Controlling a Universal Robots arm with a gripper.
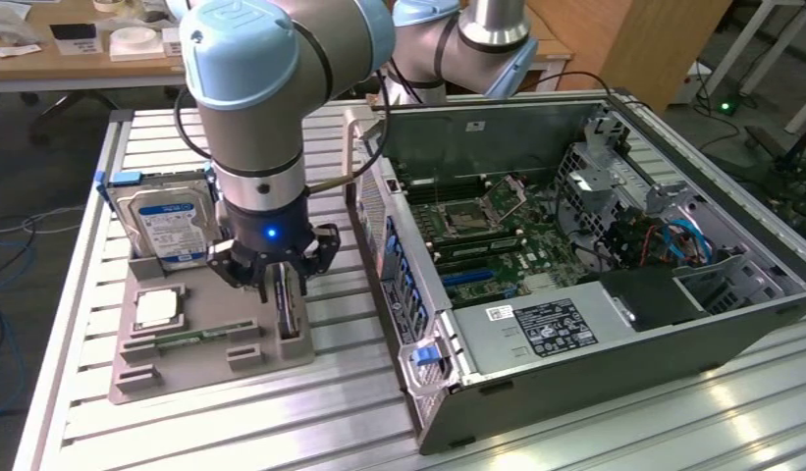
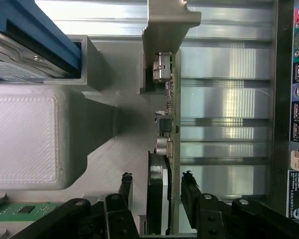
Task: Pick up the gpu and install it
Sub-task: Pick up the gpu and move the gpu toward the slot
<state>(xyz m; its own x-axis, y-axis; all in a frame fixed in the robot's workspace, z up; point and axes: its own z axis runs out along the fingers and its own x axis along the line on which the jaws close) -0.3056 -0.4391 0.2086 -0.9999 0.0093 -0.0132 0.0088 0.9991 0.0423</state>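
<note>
The thin dark gpu [image 1: 288, 306] stands upright on edge in a slot of the gray holder [image 1: 180, 371].

Dark gpu [image 2: 157, 199], black fingers [image 2: 125, 185], gray tray [image 2: 114, 159], blue-labelled silver hard drive [image 1: 167, 228], green motherboard [image 1: 508, 245], pale-blue-capped gray arm [image 1: 252, 118]

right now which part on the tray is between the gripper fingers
The gpu, the thin card standing on edge; the blue-labelled hard drive and green memory stick sit apart.
</note>
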